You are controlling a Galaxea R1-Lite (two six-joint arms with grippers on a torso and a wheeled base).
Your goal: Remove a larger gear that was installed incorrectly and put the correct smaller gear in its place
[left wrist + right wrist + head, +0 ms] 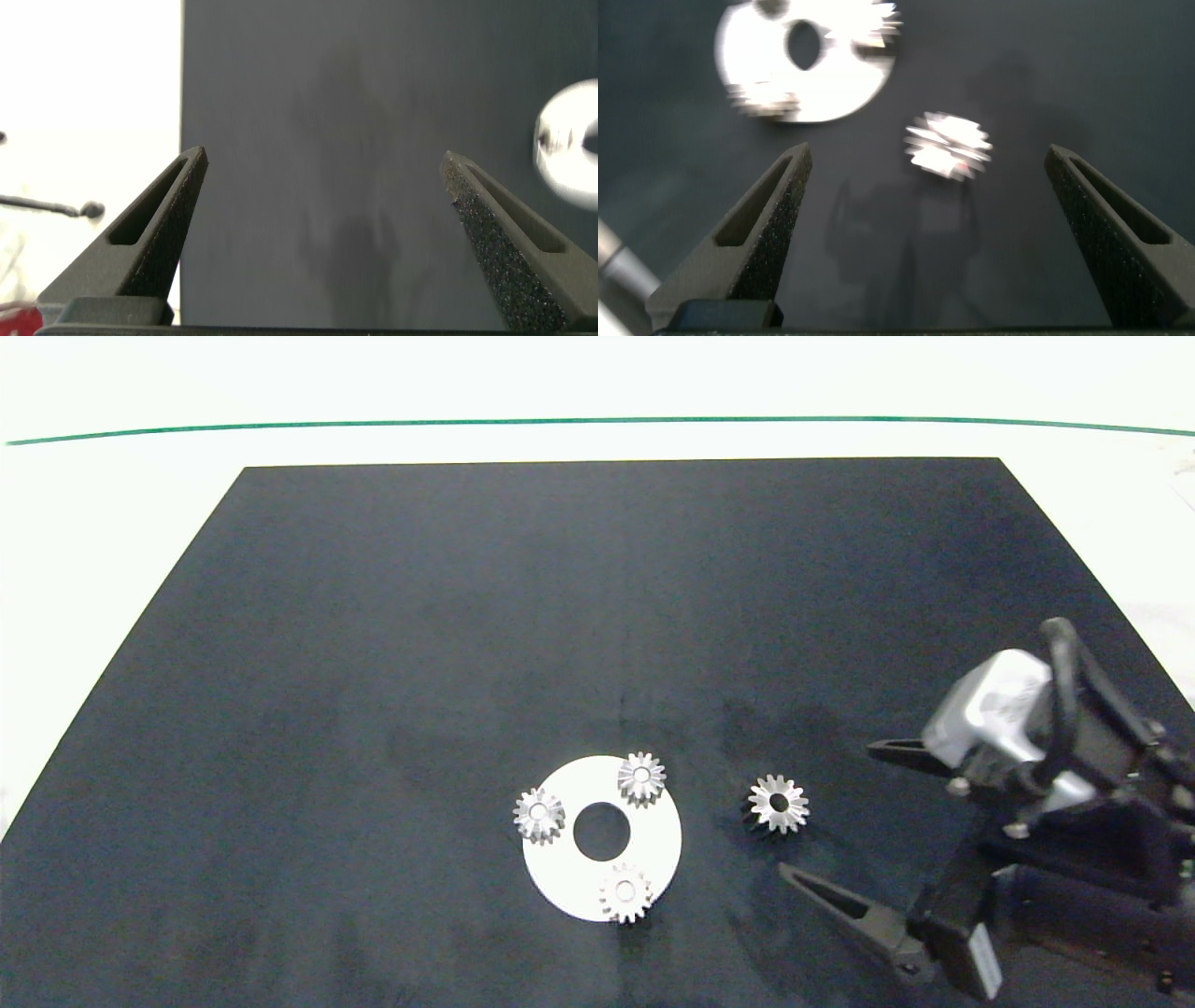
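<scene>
The larger gear, bright silver with pointed teeth, lies on the black mat just right of a white disc. The smaller gear, dull grey-beige with a wide centre hole, sits on the disc's near edge. My right gripper is open and just right of the larger gear, one finger on either side of its line. In the right wrist view the larger gear shows a little beyond the open right gripper. My left gripper is open over bare mat and holds nothing.
Two fluted silver gears sit on the disc's left and far edges around its centre hole. The black mat covers most of a white table. In the left wrist view the disc shows off to one side.
</scene>
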